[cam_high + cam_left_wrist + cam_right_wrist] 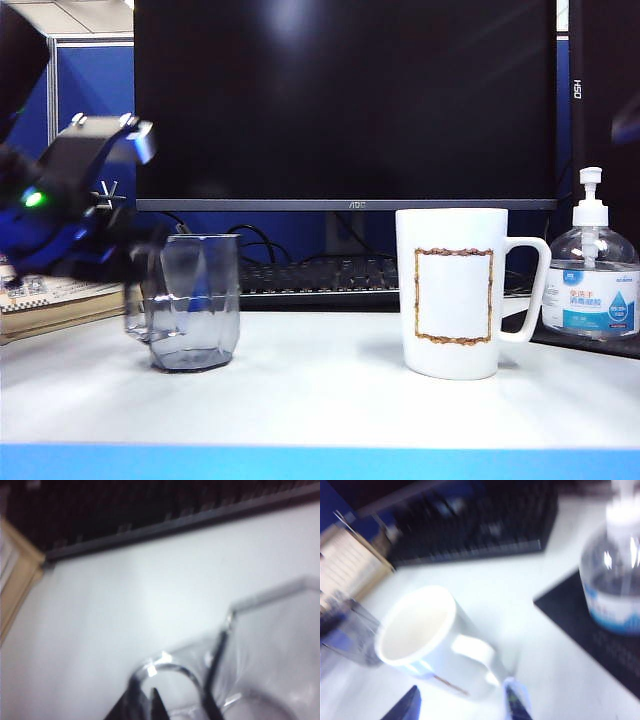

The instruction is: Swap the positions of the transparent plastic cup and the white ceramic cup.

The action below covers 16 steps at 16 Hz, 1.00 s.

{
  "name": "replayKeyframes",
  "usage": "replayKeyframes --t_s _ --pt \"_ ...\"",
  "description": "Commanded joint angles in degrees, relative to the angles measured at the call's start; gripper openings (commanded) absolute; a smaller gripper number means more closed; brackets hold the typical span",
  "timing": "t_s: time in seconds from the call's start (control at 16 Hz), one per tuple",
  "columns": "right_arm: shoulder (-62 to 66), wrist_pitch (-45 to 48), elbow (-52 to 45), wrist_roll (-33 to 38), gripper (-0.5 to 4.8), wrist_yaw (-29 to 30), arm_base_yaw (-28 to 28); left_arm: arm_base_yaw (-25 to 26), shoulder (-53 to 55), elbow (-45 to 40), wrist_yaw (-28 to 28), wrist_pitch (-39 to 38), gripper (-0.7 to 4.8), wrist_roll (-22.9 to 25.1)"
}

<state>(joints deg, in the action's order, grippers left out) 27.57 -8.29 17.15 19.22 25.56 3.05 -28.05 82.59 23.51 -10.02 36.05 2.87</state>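
Note:
The transparent plastic cup [197,300] stands on the white table at the left, its handle [140,297] turned towards my left gripper [125,258], which is blurred. In the left wrist view the left gripper [145,696] has its two dark fingertips close together, pinching the clear handle [167,667] of the cup [272,655]. The white ceramic cup [452,293] with a golden-brown frame stands at the right, handle to the right. Seen from its wrist camera, my right gripper [462,700] hangs part open to the right of the white cup [422,635], its fingers not yet around the handle [480,652].
A black keyboard [320,275] and a dark monitor [345,100] stand behind the cups. A clear pump bottle [592,275] sits on a black pad at the far right. A book [50,300] lies at the far left.

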Motion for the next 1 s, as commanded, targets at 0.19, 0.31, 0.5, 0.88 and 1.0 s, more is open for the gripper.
replayKeyframes --t_s 0.19,0.31,0.5,0.88,1.0 --pt "10.47 5.38 0.09 -1.33 2.17 0.28 0.13 0.00 4.98 4.31 4.63 0.85 -0.06 0.07" --pt "15.93 8.96 0.09 -1.51 2.20 0.26 0.81 0.00 8.52 5.79 4.92 0.26 -0.06 -0.33" --pt "21.31 13.77 0.11 -1.49 2.54 0.26 3.82 0.00 9.11 5.81 4.83 -2.08 -0.06 -0.33" --pt "30.95 23.21 0.13 -1.77 2.55 -7.69 10.10 -0.02 9.09 5.81 5.62 -4.70 -0.06 -1.42" --pt "33.59 25.88 0.13 -1.77 2.54 -7.67 10.10 0.00 9.09 5.81 6.21 -4.76 -0.06 -1.46"
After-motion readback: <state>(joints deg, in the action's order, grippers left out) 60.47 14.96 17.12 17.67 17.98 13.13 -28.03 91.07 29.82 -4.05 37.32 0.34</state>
